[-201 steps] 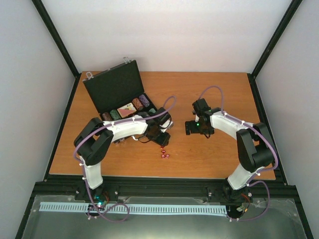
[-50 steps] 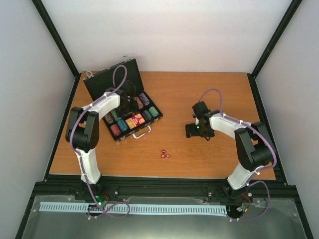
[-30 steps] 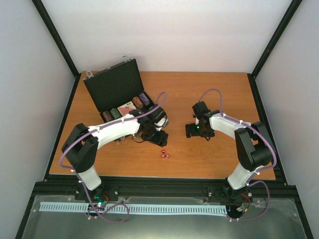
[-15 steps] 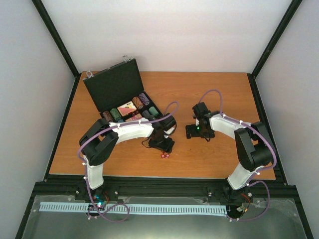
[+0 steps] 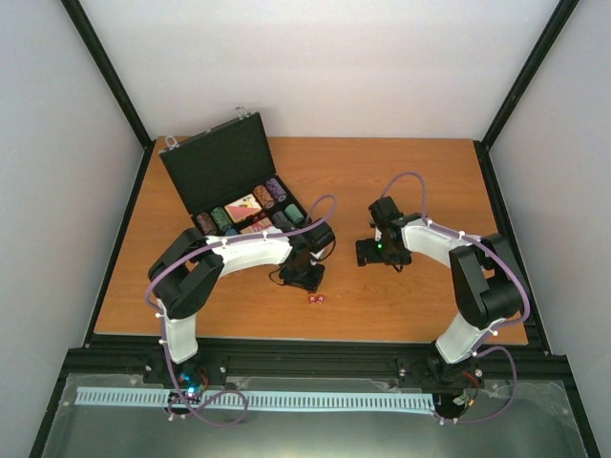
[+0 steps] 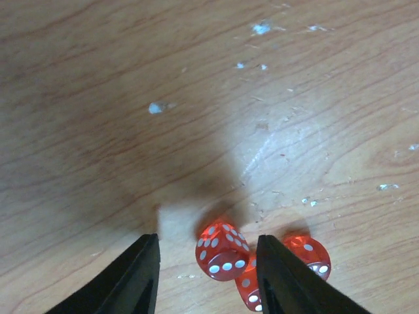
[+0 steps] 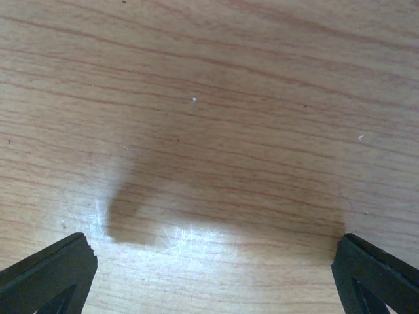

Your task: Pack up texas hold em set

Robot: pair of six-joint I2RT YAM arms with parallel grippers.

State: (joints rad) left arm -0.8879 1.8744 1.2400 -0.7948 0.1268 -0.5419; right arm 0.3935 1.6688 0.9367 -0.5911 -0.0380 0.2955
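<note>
The black briefcase [image 5: 218, 170] stands open at the back left, lid up, with chip stacks [image 5: 272, 196] and a card box [image 5: 243, 206] in its tray. Small red dice [image 5: 316, 299] lie on the table in front of it. My left gripper [image 5: 307, 280] is open just above them. In the left wrist view one die [image 6: 222, 251] sits between the two black fingers [image 6: 134, 278], with two more dice [image 6: 306, 252] by the right finger. My right gripper [image 5: 371, 252] is open wide and empty over bare wood in the right wrist view [image 7: 209, 275].
The wooden table [image 5: 420, 181] is bounded by a black frame and white walls. The left arm's forearm partly covers the front of the briefcase tray.
The left arm swung from the briefcase out to the dice and has now drawn back slightly toward them. The right arm has stayed still.
</note>
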